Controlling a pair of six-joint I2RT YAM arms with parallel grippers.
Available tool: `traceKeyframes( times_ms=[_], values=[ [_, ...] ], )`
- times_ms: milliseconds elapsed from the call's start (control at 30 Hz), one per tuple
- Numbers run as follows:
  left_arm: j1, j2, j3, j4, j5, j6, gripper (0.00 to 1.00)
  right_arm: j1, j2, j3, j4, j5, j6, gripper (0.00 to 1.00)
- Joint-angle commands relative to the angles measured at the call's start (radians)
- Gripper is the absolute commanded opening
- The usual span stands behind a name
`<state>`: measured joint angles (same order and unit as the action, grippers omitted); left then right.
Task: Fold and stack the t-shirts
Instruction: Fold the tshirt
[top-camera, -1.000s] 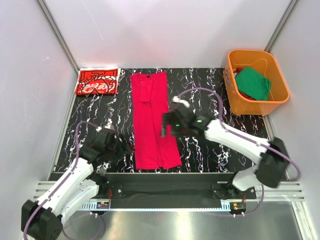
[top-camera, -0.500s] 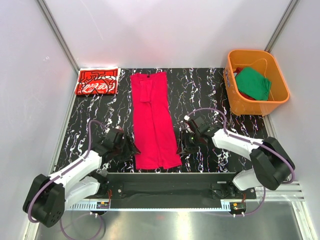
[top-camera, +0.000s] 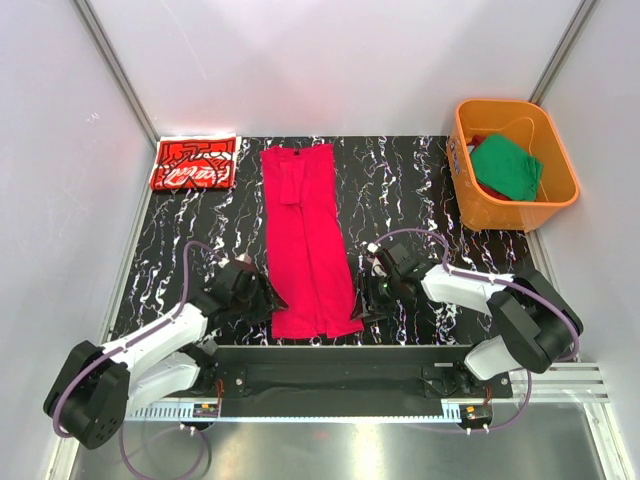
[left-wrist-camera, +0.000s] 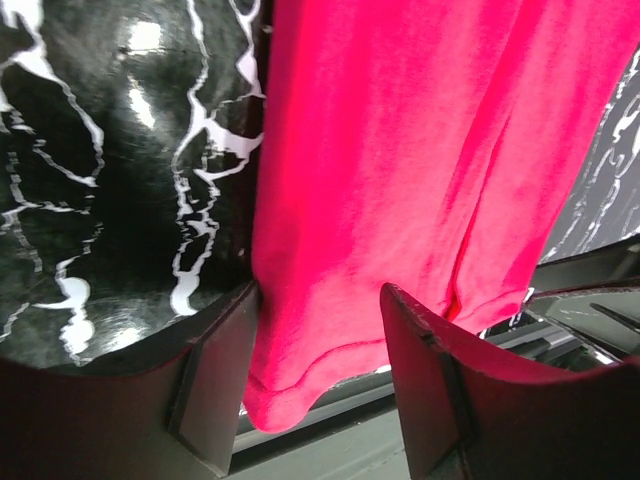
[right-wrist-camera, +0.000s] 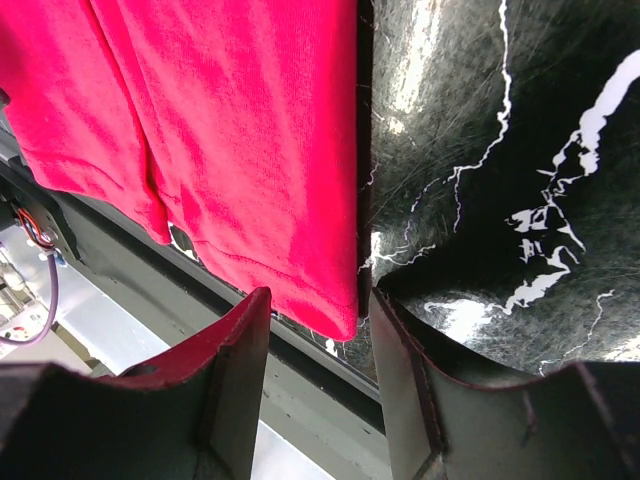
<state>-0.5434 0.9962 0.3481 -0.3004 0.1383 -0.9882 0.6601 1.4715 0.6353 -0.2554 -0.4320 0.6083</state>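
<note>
At the near-left hem corner of the crimson t-shirt (top-camera: 305, 240), which lies as a narrow strip on the black marbled surface (top-camera: 400, 180), our left tool (top-camera: 268, 300) stands open around the cloth. Our right tool (top-camera: 365, 303) gapes likewise at the near-right corner.

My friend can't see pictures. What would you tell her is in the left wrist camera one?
A crimson-red t-shirt lies on a black table with white veins, its bottom corner between the two open fingers of the left gripper. The fingers are not closed on the cloth.
</note>
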Motion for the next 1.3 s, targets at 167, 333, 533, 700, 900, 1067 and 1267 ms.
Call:
traceKeyframes(
  times_ms=[167, 333, 533, 700, 900, 1067, 1267],
  values=[
    [-0.061, 0.004, -0.078, -0.085, -0.060, -0.044, 0.51, -0.002, 0.016, -0.035, 0.024, 0.002, 0.008, 0.52],
    [-0.154, -0.024, -0.071, -0.166, -0.127, -0.134, 0.50, 0.001, 0.001, -0.062, 0.030, 0.004, 0.015, 0.51],
    [-0.306, -0.062, -0.021, -0.327, -0.265, -0.299, 0.56, 0.012, 0.024, -0.071, 0.053, -0.005, 0.021, 0.50],
    [-0.368, -0.123, -0.015, -0.417, -0.328, -0.377, 0.57, 0.016, 0.027, -0.085, 0.071, -0.007, 0.030, 0.45],
    [-0.380, -0.127, -0.021, -0.417, -0.336, -0.397, 0.57, 0.016, 0.001, -0.111, 0.074, -0.007, 0.048, 0.40],
    [-0.394, -0.068, 0.005, -0.422, -0.356, -0.403, 0.56, 0.016, -0.019, -0.144, 0.082, -0.004, 0.062, 0.39],
    [-0.402, -0.073, 0.002, -0.419, -0.361, -0.395, 0.23, 0.015, -0.013, -0.158, 0.111, -0.016, 0.073, 0.30]
  ],
)
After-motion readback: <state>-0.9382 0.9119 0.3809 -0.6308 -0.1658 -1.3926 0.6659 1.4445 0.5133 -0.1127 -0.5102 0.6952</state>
